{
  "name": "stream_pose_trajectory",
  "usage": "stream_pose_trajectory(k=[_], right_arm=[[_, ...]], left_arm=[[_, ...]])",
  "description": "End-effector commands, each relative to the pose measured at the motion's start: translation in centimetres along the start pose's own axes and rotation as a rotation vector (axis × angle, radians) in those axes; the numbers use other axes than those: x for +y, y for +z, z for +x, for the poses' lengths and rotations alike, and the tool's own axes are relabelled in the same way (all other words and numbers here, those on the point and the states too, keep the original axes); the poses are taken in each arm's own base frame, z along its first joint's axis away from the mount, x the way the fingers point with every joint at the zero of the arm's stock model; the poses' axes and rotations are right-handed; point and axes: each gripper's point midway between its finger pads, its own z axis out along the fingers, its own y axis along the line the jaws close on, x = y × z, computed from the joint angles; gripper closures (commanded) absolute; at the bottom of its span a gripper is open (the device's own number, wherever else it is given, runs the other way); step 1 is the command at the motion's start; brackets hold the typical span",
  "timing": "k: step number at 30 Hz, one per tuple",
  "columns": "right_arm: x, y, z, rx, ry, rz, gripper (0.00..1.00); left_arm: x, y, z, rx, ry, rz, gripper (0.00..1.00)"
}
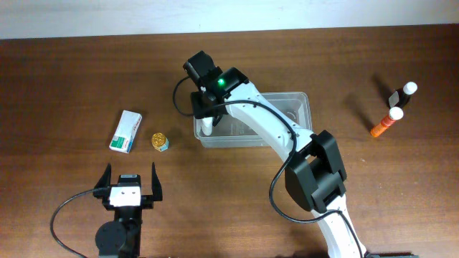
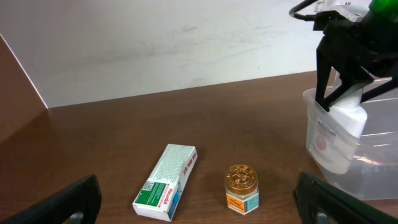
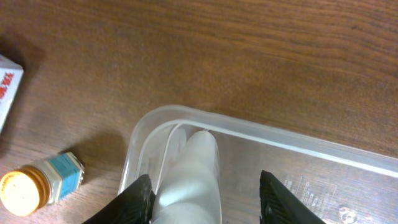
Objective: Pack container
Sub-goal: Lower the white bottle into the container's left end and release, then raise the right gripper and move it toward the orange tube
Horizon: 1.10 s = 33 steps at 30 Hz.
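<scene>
The clear plastic container (image 1: 287, 95) sits at the table's middle, also in the left wrist view (image 2: 373, 143) and the right wrist view (image 3: 280, 140). A white bottle (image 1: 206, 125) stands inside its left end, leaning on the wall (image 2: 348, 118) (image 3: 193, 174). My right gripper (image 1: 209, 115) hangs over that end (image 3: 205, 199), open, with one finger against the bottle and the other well apart. My left gripper (image 1: 131, 179) is open and empty near the front edge (image 2: 196, 202).
A white and green box (image 1: 126, 131) (image 2: 166, 182) and a small gold-lidded jar (image 1: 159, 141) (image 2: 241, 188) lie left of the container. A black bottle (image 1: 403, 93) and an orange bottle (image 1: 385, 122) lie at the far right.
</scene>
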Motion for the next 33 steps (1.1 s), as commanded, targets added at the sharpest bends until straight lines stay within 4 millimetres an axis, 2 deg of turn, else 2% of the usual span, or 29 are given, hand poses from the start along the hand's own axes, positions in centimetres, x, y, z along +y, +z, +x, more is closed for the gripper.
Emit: stream_pose_trajectory(k=[1,12,17,20,24,29,30,33], right_arm=[[0.6,-0.1,-0.5,-0.026,-0.007,-0.006,0.51],[0.6,-3.0,-2.6,-0.069,-0.019,-0.015,0.47],[-0.1,-5.5,-4.0,-0.091,-0.022,-0.014,0.46],[-0.8,-7.8,-5.2,-0.116,-0.030,-0.011,0.41],[-3.5,-11.6,-6.5,-0.138,-0.014,0.028,0.36],[-9.4,-17.1,-6.5,-0.127,0.063,0.089,0.28],[-11.3,-18.7,-6.1,-0.116,0.086,0.110,0.26],[-14.8,-21.1,-5.4,-0.108,0.132,0.139,0.23]], left_arm=[[0.0,0.0,0.0,-0.004,0.016,0.004,0.01],[0.0,0.0,0.0,-0.004,0.016,0.004,0.01],[0.0,0.0,0.0,-0.004,0.016,0.004,0.01],[0.0,0.0,0.0,-0.004,0.016,0.004,0.01],[0.0,0.0,0.0,-0.004,0.016,0.004,0.01],[0.0,0.0,0.0,-0.004,0.016,0.004,0.01],[0.0,0.0,0.0,-0.004,0.016,0.004,0.01],[0.0,0.0,0.0,-0.004,0.016,0.004,0.01]])
